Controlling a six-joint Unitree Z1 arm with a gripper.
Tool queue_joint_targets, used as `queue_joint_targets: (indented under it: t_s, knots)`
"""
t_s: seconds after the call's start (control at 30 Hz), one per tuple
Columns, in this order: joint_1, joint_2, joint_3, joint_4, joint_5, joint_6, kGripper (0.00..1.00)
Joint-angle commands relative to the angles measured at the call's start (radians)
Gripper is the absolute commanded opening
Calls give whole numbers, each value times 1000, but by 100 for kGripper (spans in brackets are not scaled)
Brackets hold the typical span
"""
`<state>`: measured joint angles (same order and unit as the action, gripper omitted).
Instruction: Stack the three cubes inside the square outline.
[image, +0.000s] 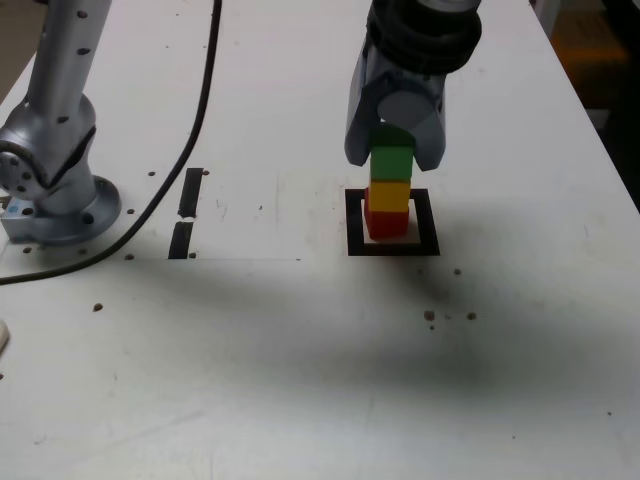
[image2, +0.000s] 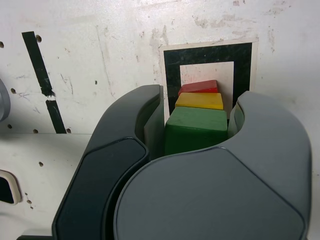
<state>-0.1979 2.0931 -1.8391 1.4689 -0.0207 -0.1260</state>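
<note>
Now, reading the exterior view as a clock with its far edge at twelve, we have the pale counter spread beneath everything. Our claw comes down from twelve o'clock over the square outline, with a finger at each side of the green cube. It is drawn in to the cube's width, and both fingers look snug against its sides, so we judge that we have hold of it. Next in size, the black-bordered outline lies flat on the counter; the two dark strips sit well apart from it, toward nine o'clock.

Down to the cubes: the red cube stands inside the white centre, the yellow cube sits on it, and the green one is directly above the yellow, seemingly touching. In the wrist view, the three show as a stepped column, with the green nearest us.

What our coming move turns on is that vertical line: green over yellow, between the fingertips. We judge the stack all but done. It calls for opening evenly, then rising straight up; a sideways drag by either finger could tip the column.
</note>
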Motion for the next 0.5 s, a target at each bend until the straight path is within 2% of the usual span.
queue_joint_targets:
  t_s: [0.0,0.03,0.2,0.23,0.47]
  knots:
    - [2,5,-3,3,-6,7,62]
    - [2,4,-3,4,-8,8,65]
    - [6,-6,-5,15,-18,20,96]
    - [7,-8,-5,16,-18,20,99]
    - [18,-60,6,22,-23,20,100]
